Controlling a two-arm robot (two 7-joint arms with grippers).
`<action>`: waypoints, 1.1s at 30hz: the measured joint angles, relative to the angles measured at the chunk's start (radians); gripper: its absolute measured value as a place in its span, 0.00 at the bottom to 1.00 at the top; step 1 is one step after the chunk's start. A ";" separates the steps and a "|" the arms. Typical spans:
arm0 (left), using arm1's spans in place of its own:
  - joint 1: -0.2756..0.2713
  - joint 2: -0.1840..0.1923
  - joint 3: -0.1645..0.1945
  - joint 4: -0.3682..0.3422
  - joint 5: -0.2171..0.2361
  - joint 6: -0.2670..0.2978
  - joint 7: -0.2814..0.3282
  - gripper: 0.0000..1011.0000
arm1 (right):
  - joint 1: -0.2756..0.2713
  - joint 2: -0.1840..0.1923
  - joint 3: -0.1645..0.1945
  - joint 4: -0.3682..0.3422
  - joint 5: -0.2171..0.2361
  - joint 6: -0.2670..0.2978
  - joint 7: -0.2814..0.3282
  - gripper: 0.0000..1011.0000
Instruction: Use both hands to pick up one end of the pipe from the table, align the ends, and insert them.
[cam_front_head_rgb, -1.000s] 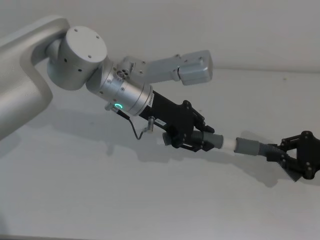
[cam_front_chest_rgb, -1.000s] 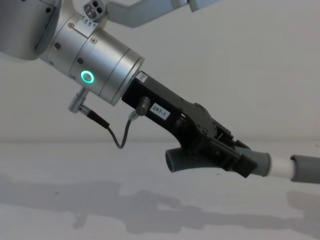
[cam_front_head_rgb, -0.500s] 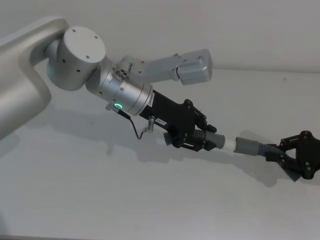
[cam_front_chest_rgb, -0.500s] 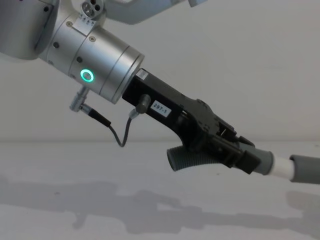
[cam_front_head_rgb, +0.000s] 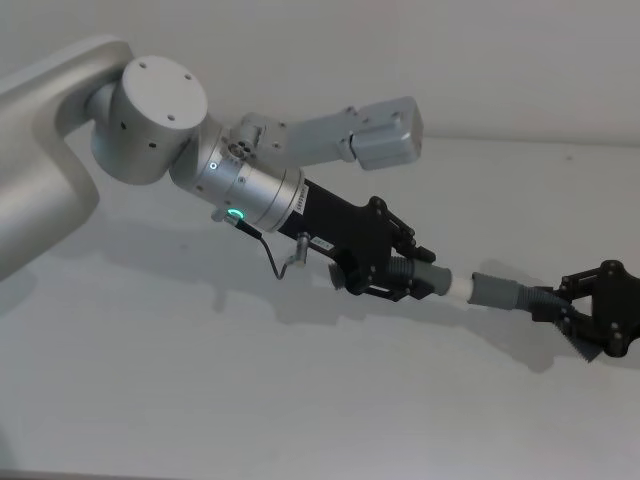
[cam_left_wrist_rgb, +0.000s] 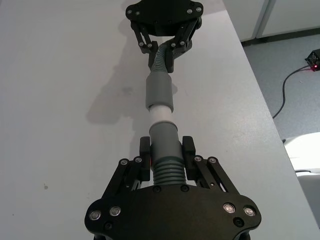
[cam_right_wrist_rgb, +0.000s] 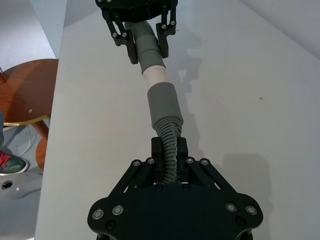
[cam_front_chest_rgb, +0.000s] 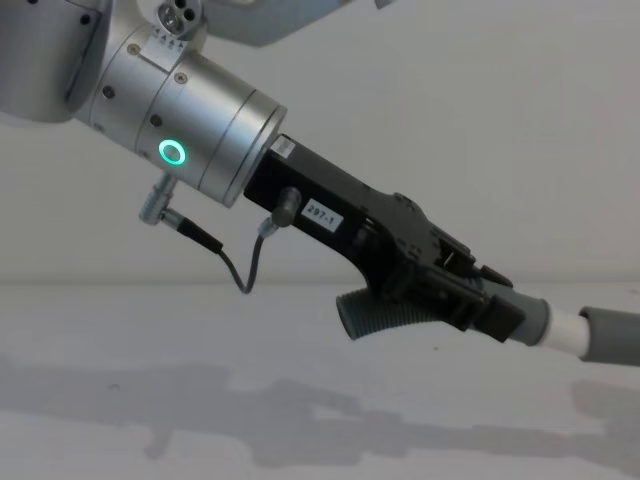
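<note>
My left gripper (cam_front_head_rgb: 405, 280) (cam_left_wrist_rgb: 166, 150) (cam_front_chest_rgb: 470, 300), on the silver arm with the green ring light (cam_front_head_rgb: 236, 212), is shut on the ribbed grey elbow (cam_left_wrist_rgb: 166, 170) (cam_front_chest_rgb: 385, 315), held above the white table (cam_front_head_rgb: 250, 400). The elbow's collar (cam_left_wrist_rgb: 164, 135) ends in a white stub (cam_front_head_rgb: 460, 287) (cam_left_wrist_rgb: 160, 114) (cam_right_wrist_rgb: 154, 75). The stub's tip meets the mouth of the grey tube (cam_front_head_rgb: 495, 290) (cam_left_wrist_rgb: 159, 91) (cam_right_wrist_rgb: 164, 105); how deep it sits is hidden. My right gripper (cam_front_head_rgb: 560, 310) (cam_right_wrist_rgb: 170, 147) is shut on the ribbed hose behind that tube. Both pieces lie in one line.
A silver arm link (cam_front_head_rgb: 385, 135) hangs behind the left gripper. In the right wrist view the table's edge (cam_right_wrist_rgb: 56, 100) runs close by, with a round wooden stool (cam_right_wrist_rgb: 20, 90) beyond it. The left wrist view shows the other table edge (cam_left_wrist_rgb: 260, 100) and a cable (cam_left_wrist_rgb: 290, 85) on the floor.
My left gripper has moved a little to the right with the elbow, toward the tube. Less of the white stub shows between collar and tube. The right gripper has stayed nearly still.
</note>
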 joint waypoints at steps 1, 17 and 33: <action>0.000 0.000 0.000 0.000 0.000 -0.001 0.001 0.36 | 0.001 0.000 -0.001 0.000 0.000 0.000 0.000 0.16; 0.002 0.003 0.000 -0.004 -0.004 -0.007 0.008 0.36 | 0.005 0.002 -0.006 0.002 0.004 -0.003 0.001 0.16; 0.003 0.004 0.000 -0.006 -0.005 -0.009 0.011 0.36 | 0.006 0.003 -0.008 0.002 0.004 -0.003 0.002 0.16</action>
